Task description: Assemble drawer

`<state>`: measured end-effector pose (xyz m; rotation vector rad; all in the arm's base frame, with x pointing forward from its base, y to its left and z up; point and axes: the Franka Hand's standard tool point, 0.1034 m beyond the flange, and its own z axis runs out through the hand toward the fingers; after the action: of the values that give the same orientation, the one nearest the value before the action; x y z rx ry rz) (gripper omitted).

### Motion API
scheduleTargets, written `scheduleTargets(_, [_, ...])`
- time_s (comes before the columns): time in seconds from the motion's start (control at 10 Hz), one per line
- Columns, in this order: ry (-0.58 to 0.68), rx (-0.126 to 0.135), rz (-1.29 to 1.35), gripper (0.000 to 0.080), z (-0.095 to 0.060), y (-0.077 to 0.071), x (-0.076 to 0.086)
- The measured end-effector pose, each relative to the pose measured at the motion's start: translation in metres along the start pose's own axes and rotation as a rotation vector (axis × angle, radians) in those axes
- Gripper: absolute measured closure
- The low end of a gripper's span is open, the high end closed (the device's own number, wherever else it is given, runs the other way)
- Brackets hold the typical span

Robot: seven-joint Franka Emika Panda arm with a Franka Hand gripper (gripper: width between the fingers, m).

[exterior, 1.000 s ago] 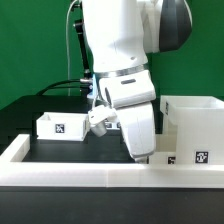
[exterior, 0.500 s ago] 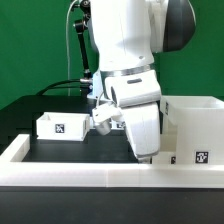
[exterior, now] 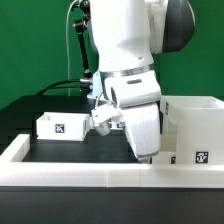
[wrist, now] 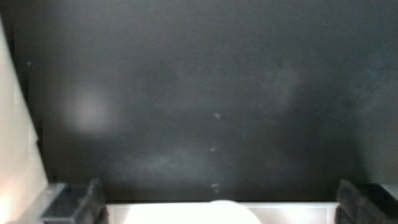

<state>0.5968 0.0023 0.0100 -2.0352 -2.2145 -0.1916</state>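
In the exterior view, one small open-top white box (exterior: 58, 126) with a square tag stands on the black table at the left. The large white housing (exterior: 195, 125) stands at the right, with a tag low on its front. My gripper (exterior: 146, 152) hangs low over the table between them, close to the housing, and its fingertips are hard to make out. In the wrist view my gripper (wrist: 222, 204) has its jaws wide apart, and a white part (wrist: 222, 214) shows between the dark fingers (wrist: 71, 203) at the frame's edge. The second small box is not identifiable.
A low white border wall (exterior: 80, 176) runs along the front and the exterior view's left of the black table (exterior: 60, 150). A pale strip (wrist: 13, 130) shows at one edge of the wrist view. Cables hang behind the arm.
The arm has shifted slightly toward the exterior view's right since a second ago, and has been still for the last half second. The box and the housing have not moved.
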Motion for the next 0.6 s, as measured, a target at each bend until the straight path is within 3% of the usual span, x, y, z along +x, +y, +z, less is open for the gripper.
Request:
scheduleTargets(0.3, [-0.036, 0.024, -0.167, 0.0151, 0.0016, -0.0024, 0.0024])
scheduleTargets(0.6, [-0.037, 0.025, -0.15, 0.0151, 0.0018, -0.0027, 0.0019])
